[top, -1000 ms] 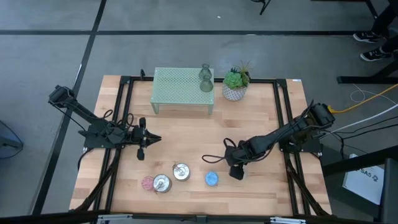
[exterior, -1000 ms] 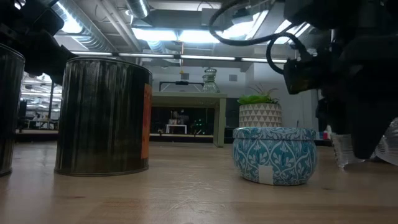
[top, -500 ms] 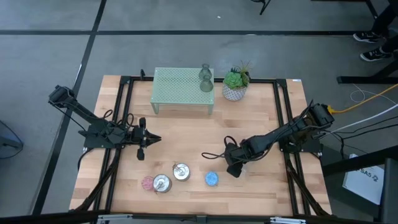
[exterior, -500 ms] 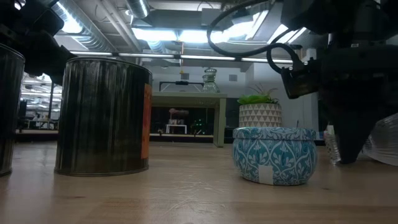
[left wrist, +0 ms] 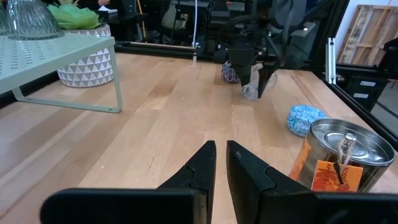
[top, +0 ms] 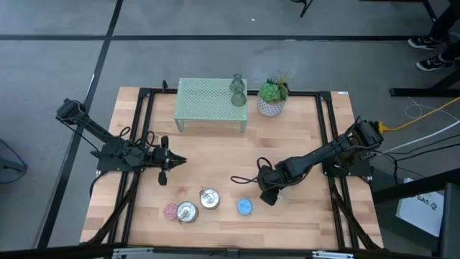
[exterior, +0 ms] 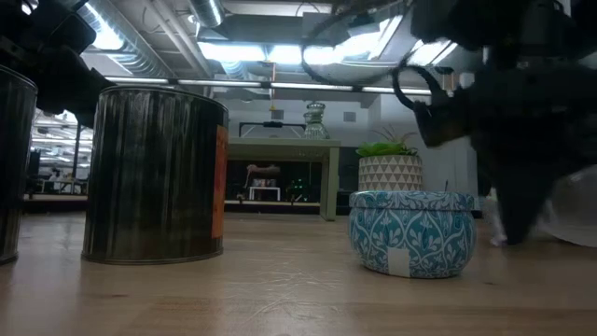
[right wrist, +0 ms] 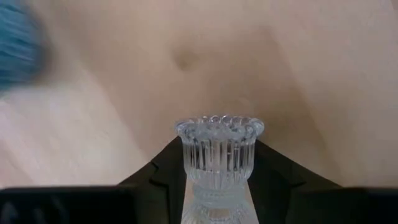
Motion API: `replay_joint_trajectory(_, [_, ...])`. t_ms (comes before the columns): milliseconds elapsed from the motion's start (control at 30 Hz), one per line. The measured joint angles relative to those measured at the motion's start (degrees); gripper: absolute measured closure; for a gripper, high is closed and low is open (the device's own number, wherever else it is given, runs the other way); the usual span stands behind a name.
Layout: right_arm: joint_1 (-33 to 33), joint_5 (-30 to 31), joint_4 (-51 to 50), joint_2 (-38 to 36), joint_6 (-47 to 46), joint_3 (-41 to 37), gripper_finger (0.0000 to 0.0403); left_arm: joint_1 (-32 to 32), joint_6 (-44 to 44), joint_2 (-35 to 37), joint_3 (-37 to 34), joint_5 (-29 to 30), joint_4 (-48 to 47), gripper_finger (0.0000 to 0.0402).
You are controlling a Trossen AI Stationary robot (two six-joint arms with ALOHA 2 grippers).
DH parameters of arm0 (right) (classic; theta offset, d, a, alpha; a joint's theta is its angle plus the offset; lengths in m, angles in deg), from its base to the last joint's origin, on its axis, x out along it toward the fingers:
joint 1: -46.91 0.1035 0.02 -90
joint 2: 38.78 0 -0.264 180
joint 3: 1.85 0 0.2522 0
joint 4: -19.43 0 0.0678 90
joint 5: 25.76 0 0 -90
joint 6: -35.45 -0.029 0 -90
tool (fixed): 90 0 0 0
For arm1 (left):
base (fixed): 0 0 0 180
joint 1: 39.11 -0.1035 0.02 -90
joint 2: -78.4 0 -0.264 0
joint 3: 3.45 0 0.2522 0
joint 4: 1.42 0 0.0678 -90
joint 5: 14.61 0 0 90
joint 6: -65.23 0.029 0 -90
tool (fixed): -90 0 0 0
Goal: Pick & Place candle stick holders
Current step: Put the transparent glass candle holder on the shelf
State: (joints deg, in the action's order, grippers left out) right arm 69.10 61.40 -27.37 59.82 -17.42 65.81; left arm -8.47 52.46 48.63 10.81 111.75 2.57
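Clear glass candle holder point(right wrist: 219, 163), ribbed with a beaded rim, stands upright between the two dark fingers of the right gripper point(top: 267, 193), whose jaws are closed partway onto its sides. That gripper sits over the middle of the table point(top: 215, 147), somewhat toward the front edge. Just beside it lies the blue patterned holder point(top: 245, 207), a low round tin. Farther along the front edge stand two shiny silver holders point(top: 209, 198), close together, and a pink holder point(top: 170, 211) touches the one nearer the left edge. Another glass holder point(top: 238, 91) stands on the mint-green mesh stand point(top: 208, 101) at the back edge, with the potted plant point(top: 272, 97) just beside the stand. The left gripper point(top: 164, 162) hovers near the left edge, well apart from all holders, its jaws almost shut on nothing.
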Motion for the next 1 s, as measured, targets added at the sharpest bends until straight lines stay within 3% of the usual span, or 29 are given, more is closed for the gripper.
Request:
replay_joint_trajectory(367, [-1.7, 9.8, 2.3, -1.1, 9.1, 6.9, 0.0268, 0.0, 0.0, 0.0, 0.0, 0.0, 0.0, 0.037])
replay_joint_trajectory(767, [-6.1, 32.6, 6.7, -3.0, 27.7, 16.0, 0.0268, 0.0, 0.0, 0.0, 0.0, -0.2, 0.0, 0.037])
replay_joint_trajectory(867, [-9.3, 32.5, 9.0, -3.1, 31.6, 16.3, 0.0268, 0.0, 0.0, 0.0, 0.0, -0.3, 0.0, 0.037])
replay_joint_trajectory(1000, [-13.7, 27.8, 8.5, -4.1, 35.1, 16.3, 0.0268, 0.0, 0.0, 0.0, 0.0, -0.3, 0.0, 0.037])
